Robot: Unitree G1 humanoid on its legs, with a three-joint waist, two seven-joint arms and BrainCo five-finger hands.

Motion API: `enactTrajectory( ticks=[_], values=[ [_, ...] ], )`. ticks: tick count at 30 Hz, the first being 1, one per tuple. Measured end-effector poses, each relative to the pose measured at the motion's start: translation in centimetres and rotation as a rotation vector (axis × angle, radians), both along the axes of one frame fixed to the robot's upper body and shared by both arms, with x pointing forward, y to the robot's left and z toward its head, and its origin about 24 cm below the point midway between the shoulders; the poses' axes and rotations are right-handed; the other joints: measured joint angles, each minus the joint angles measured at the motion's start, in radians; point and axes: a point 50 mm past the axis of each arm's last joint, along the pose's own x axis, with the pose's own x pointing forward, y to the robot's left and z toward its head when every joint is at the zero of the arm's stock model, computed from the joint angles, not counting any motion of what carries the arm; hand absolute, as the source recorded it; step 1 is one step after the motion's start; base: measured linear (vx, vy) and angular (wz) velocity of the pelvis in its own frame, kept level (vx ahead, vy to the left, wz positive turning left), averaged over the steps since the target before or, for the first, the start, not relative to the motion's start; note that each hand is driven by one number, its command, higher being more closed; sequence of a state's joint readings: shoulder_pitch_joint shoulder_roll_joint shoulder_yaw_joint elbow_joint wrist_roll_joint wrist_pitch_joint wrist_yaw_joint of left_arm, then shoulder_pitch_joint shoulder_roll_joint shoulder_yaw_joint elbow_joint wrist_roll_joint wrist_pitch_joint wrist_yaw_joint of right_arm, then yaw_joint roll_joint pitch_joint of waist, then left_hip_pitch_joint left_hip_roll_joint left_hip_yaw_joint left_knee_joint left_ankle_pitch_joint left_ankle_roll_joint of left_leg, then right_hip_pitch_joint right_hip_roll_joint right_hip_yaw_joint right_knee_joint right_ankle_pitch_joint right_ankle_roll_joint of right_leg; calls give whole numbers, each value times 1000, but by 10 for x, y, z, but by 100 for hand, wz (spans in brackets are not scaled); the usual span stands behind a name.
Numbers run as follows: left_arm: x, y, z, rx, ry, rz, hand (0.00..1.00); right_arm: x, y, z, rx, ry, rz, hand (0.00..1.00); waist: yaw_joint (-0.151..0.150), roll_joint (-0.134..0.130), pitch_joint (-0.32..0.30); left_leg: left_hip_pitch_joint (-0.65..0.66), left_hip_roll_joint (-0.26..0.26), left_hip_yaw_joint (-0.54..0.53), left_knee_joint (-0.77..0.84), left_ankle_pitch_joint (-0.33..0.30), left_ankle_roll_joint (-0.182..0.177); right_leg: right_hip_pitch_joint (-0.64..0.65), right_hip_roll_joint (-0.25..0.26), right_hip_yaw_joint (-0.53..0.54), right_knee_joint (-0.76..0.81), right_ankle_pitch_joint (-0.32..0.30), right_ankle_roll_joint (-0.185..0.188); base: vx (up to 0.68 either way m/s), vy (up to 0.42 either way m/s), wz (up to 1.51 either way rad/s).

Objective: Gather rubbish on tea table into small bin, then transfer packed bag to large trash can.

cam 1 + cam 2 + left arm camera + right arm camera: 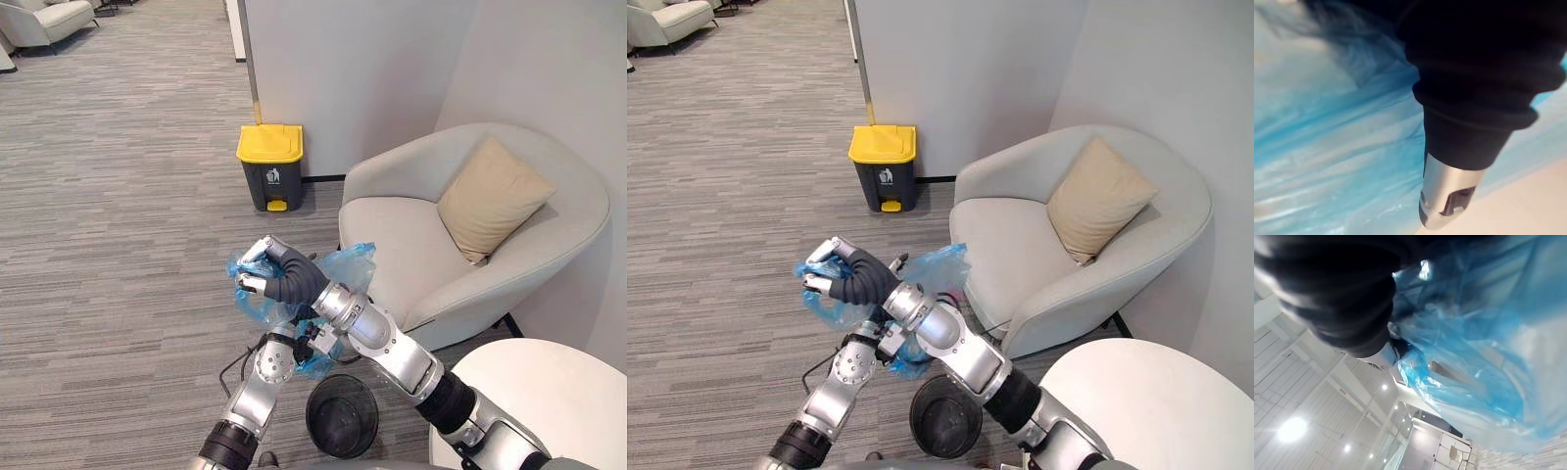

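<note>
The right hand [279,274] is raised over the grey carpeted floor [118,215], its fingers [250,285] curled tight round a bunched fold of the blue plastic bag [351,266]. The bag hangs crumpled from that grip, spread behind and beneath the wrist and trailing down toward the left arm. The left hand [1444,196] sits lower, pressed close against the blue film under the right wrist; whether it has hold of the bag cannot be told, as the plastic and the other arm cover it.

Directly below the two arms the small black bin [313,426] stands upright on the floor, its mouth open. Beside it, at the robot's right, lies the edge of the round white worktop [549,392].

Farther ahead the large trash can [272,181], dark grey with a closed yellow lid, stands against the foot of a white wall [343,69], well apart from the bag, with carpet between them. To the right of that stretch a pale armchair [402,230] holds a beige cushion [493,196] tilted against its backrest; the chair's front edge is near the bag.
</note>
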State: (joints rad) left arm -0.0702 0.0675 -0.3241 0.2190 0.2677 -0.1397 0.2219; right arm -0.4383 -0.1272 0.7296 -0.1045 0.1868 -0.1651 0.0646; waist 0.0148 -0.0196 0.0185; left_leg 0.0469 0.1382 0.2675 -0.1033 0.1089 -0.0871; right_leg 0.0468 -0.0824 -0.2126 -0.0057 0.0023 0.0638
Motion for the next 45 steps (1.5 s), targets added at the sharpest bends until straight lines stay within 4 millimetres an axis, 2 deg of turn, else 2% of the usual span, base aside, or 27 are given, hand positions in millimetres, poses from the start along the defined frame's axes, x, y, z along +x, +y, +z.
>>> enactTrajectory(
  ticks=[6, 19, 22, 27, 28, 32, 40, 45],
  values=[
    [6, -7, 8, -23, -29, -5, 100, -4, 8, 0, -21, 4, 39, 100, 0, 0, -1, 0, 0, 1, 0, 0, 0, 0, 0, 1, 0, 0, 0, 0, 0, 0],
    [7, 1, 4, -96, 7, 49, 100, -5, 6, -4, -24, 6, 28, 100, -2, 2, -12, 1, 0, 0, 0, 4, 1, 0, 0, 1, 3, 0, 0, 0, 0, 0],
    [5, 9, 0, -99, 22, 86, 100, -4, -3, -9, -21, -8, -24, 100, -2, 3, -14, 2, 0, 0, 0, 5, 2, 0, -1, 1, 4, 0, 0, 0, 0, 0],
    [-4, 30, -13, -103, 68, 174, 100, 7, -33, -23, -101, -45, -176, 100, -1, 3, -14, 2, -1, 0, 0, 5, 2, 0, -1, 1, 4, 0, 0, 0, 0, 0],
    [-7, 36, -16, -110, 83, 197, 100, 9, -42, -27, -128, -57, -211, 0, -1, 4, -14, 2, -1, 0, 0, 5, 2, 0, -1, 1, 3, 0, 0, 0, 0, 0],
    [-15, 50, -25, -138, 126, 247, 100, 8, -69, -28, -175, -109, -302, 0, -1, 4, -14, 1, -1, 0, 0, 5, 2, 0, -1, 1, 2, 0, 0, 0, 0, 0],
    [-15, 65, -24, -179, 119, 315, 100, 5, -87, -23, -286, -288, -389, 0, 0, 4, -13, 3, -1, 3, 0, 4, 1, 0, -1, 5, 3, 0, 0, 0, 0, 0],
    [-28, 81, -34, -180, 148, 384, 100, 3, -109, -16, -282, -378, -530, 0, -1, 5, -13, 4, -1, 7, 0, 4, 1, -2, -1, 9, 3, 0, 0, 0, 0, -1]
  ],
)
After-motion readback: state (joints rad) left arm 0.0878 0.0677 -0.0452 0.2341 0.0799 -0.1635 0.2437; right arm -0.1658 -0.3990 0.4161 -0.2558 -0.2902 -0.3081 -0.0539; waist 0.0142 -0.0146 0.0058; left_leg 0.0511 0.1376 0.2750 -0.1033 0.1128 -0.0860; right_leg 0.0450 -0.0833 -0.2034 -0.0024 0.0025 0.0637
